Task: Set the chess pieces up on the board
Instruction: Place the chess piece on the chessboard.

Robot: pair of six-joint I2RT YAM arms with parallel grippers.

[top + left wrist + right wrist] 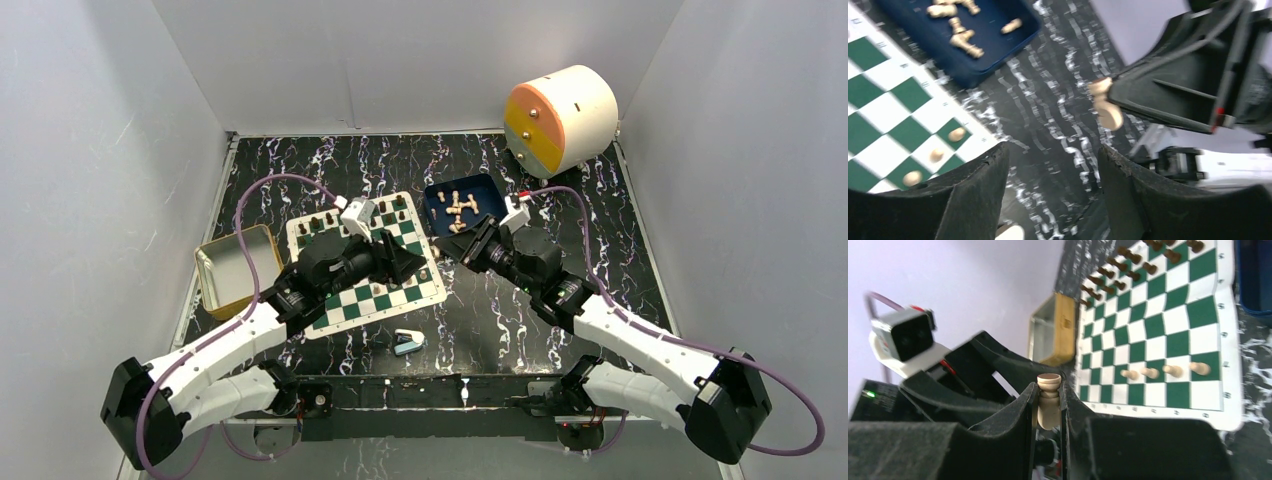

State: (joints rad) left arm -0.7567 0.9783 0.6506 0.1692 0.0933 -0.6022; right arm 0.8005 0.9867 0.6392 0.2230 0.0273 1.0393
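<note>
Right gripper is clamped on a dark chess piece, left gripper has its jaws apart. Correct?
One thing is off: the chess piece in the right gripper is light tan, not dark. The right wrist view shows it pinched between the fingers. The rest holds: the left gripper has its jaws apart.

walls (100, 150): plain white, three sides | tabletop (480, 320): black, white-veined marble pattern | light: even

No legible text, brand or no. anywhere. Only tiny dark marks along white border of thin green-and-white checkered mat (1229, 365), lower right in right wrist view, left side in left wrist view; too small/blurred to read.
</note>
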